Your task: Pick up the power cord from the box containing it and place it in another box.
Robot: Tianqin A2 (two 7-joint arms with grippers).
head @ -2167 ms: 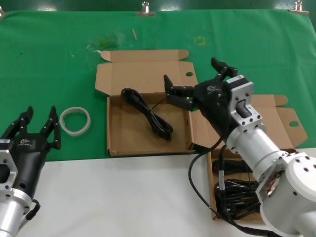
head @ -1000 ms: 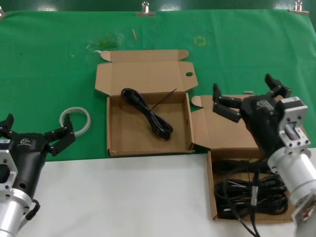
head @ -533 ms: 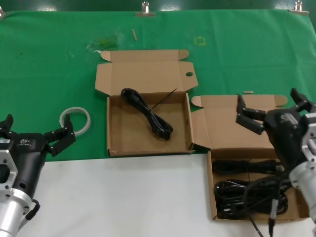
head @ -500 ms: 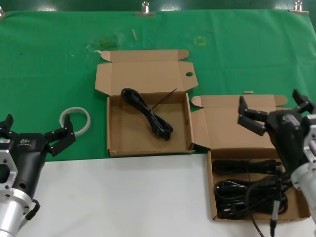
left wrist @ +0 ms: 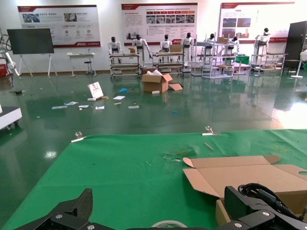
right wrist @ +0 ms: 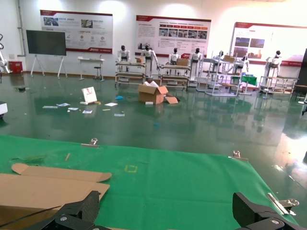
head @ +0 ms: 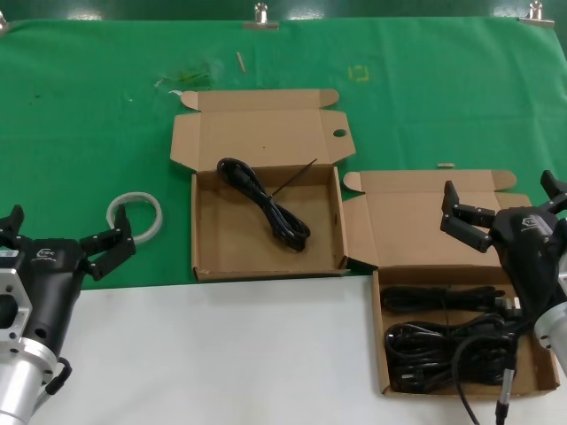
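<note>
The power cord (head: pixel 266 208), a slim black hank, lies slantwise in the middle carton (head: pixel 204 257), whose lid panel has a small round hole (head: pixel 339 134) near its right edge. The cord also shows in the left wrist view (left wrist: pixel 259 194). The right carton (head: pixel 407 221) holds a thick mass of black cords (head: pixel 443 341). My right gripper (head: pixel 503 202) is open and empty above that carton's lid and hides its right wing. My left gripper (head: pixel 62 232) is open and empty at the near left, apart from both cartons.
A white ring (head: pixel 135 215) lies on the green cloth (head: pixel 89 115) left of the middle carton. A black robot cable with a silver connector (head: pixel 505 390) hangs over the right carton. White table surface (head: pixel 221 354) lies at the front.
My right gripper, open and empty, has drawn back to the right from the middle carton to above the right carton's lid. My left gripper opened early, then held still. The cord stayed put.
</note>
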